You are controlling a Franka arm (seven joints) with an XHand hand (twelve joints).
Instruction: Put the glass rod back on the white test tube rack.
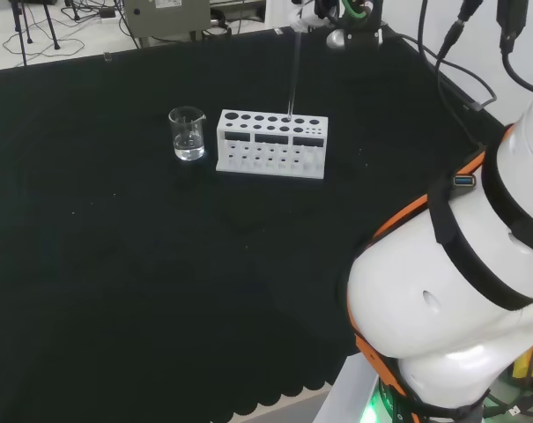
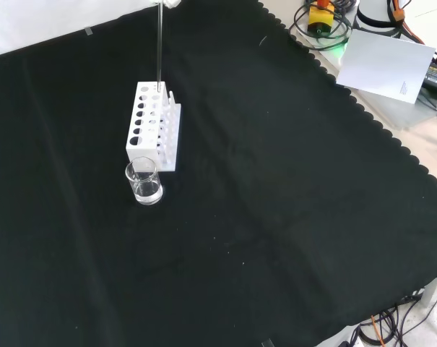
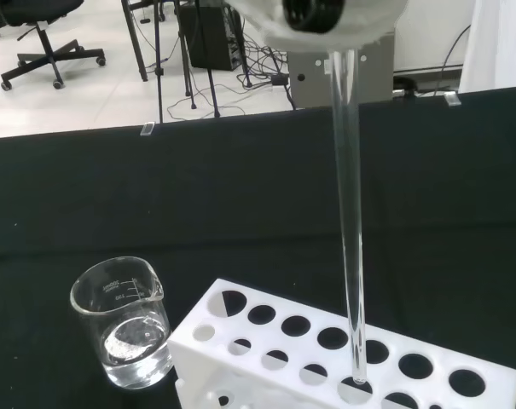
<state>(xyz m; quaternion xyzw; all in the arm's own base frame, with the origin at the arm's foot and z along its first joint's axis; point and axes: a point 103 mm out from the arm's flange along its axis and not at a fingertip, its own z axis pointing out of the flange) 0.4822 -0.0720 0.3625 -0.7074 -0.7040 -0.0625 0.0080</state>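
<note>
- Overhead, in the head view, the long clear glass rod (image 1: 292, 77) hangs nearly upright, its lower tip at a hole in the white plastic test tube rack (image 1: 272, 144); whether the fingers above are closed on it, I cannot tell.
- Seen in the front view, the rod descends from the hand (image 2: 170, 3) to the rack's far end; lowering it straight, without tilt, looks the best way to seat it.
- Close up in the wrist view, the rod's tip sits just at a front-row hole directly beneath the hand. Beside the rack, a small clear glass beaker (image 3: 124, 333) holds a little clear liquid.
</note>
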